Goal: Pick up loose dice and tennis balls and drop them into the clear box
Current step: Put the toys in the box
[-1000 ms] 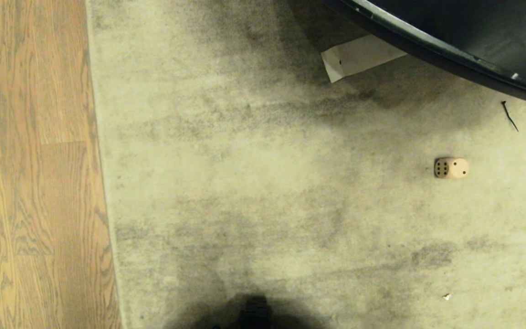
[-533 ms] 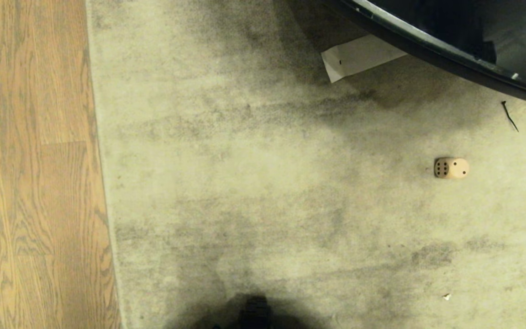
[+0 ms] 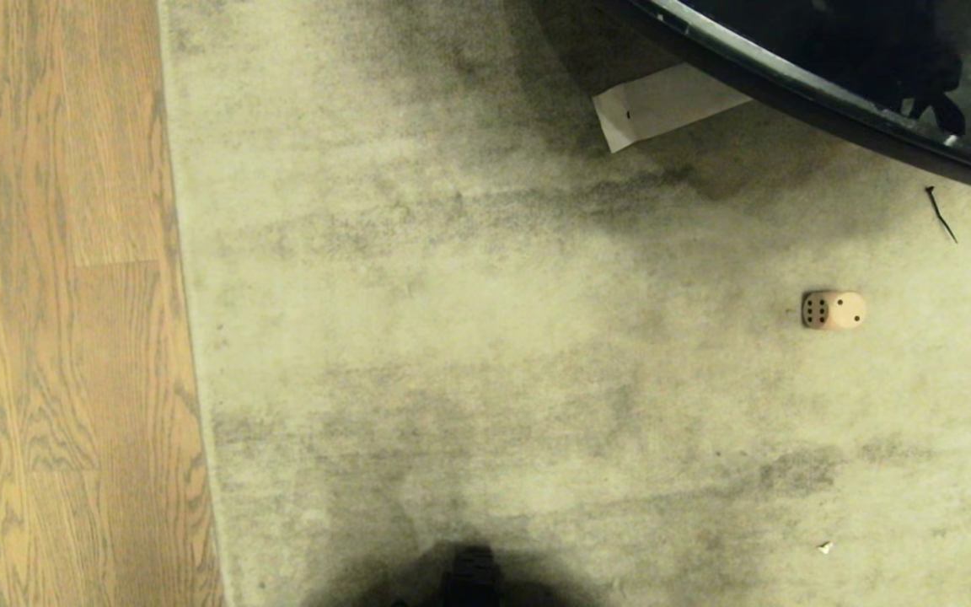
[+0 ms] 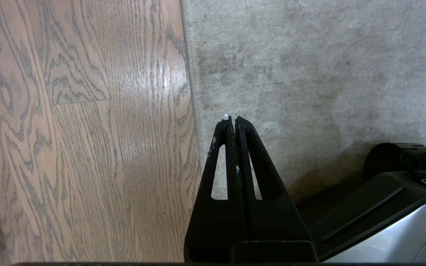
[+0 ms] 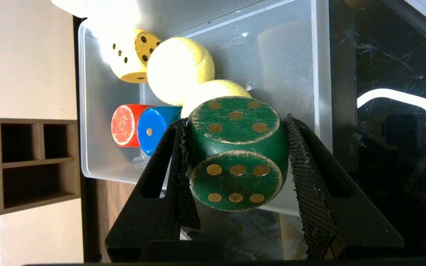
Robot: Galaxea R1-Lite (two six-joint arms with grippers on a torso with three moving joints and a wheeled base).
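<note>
1. The right gripper [image 5: 235,162] grasps a dark green die [image 5: 237,153] with yellow pips, one finger pressed on each side, and holds it above the clear box [image 5: 320,74].
2. In the right wrist view the clear box holds two tennis balls [image 5: 179,68] touching each other, a cream die [image 5: 131,55] in one corner, and a red die [image 5: 124,125] touching a blue die [image 5: 155,127] along one long wall.
3. The clear box sits on a dark glossy table [image 5: 383,55], with its long wall near the table edge.
4. A second cream die [image 3: 833,310] with dark pips lies loose on the grey carpet [image 3: 452,295], near the carpet's right side in the head view, below the curved table edge [image 3: 789,93].
5. A white paper [image 3: 662,105] and a thin black tie [image 3: 941,215] lie on the carpet near that table edge.
6. The left gripper [image 4: 231,120] is clenched with nothing in it, hanging over the carpet's edge beside the wood floor [image 4: 68,129].
</note>
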